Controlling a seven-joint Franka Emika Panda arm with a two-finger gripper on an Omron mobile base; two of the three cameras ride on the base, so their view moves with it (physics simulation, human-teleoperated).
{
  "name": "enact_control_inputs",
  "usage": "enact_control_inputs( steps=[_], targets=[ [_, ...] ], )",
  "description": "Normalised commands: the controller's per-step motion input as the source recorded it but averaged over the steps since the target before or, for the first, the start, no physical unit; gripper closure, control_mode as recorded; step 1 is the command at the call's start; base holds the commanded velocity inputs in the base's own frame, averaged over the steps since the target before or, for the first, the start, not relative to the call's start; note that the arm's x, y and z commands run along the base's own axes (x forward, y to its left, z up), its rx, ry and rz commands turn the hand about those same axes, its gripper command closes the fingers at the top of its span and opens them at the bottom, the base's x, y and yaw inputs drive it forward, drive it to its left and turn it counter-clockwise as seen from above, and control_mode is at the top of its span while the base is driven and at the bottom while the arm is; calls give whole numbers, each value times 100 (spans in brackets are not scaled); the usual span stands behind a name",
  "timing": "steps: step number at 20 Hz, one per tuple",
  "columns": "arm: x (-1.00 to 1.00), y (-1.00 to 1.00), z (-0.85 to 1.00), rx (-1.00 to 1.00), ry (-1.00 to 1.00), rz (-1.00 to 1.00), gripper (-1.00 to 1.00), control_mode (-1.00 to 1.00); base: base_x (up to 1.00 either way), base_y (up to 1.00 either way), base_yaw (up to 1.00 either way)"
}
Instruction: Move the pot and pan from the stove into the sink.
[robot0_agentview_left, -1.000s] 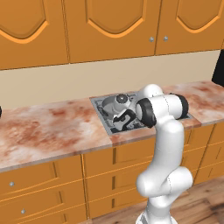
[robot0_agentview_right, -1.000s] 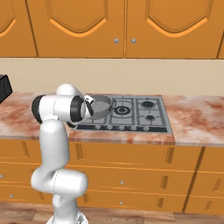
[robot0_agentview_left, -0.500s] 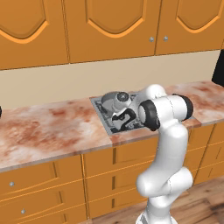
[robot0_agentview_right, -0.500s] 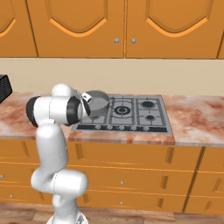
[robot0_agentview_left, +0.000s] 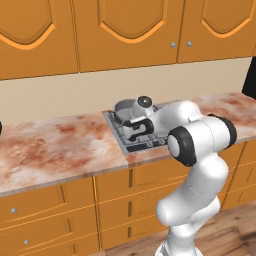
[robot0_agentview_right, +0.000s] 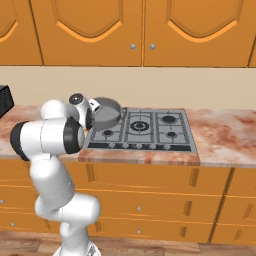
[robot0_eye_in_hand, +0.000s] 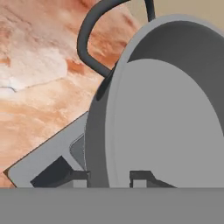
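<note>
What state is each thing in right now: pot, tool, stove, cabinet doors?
pot: lifted off the stove, tilted on its side, held at the rim
tool: shut on the pot's rim
stove: burners bare, no flame seen
upper cabinet doors: closed

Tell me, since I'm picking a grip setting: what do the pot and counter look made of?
The pot looks like brushed grey metal: even matte grey walls, dark loop handle. The counter looks like polished stone, mottled red-brown and cream; rendered, so uncertain.
</note>
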Motion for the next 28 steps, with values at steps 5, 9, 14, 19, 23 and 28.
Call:
enact_control_inputs(
  steps=[5,9,14,19,23,28],
  targets=[
    [-49,0,83,5,13,0,100,-100,0,0,0],
    [-56,0,78,4,15,0,100,-100,0,0,0],
    [-13,0,8,0,3,0,100,-100,0,0,0],
    [-11,-4,18,3,4,0,100,-100,0,0,0],
    [-27,-11,51,7,14,0,100,-100,0,0,0],
    [-53,-16,34,3,13,0,100,-100,0,0,0]
  ],
)
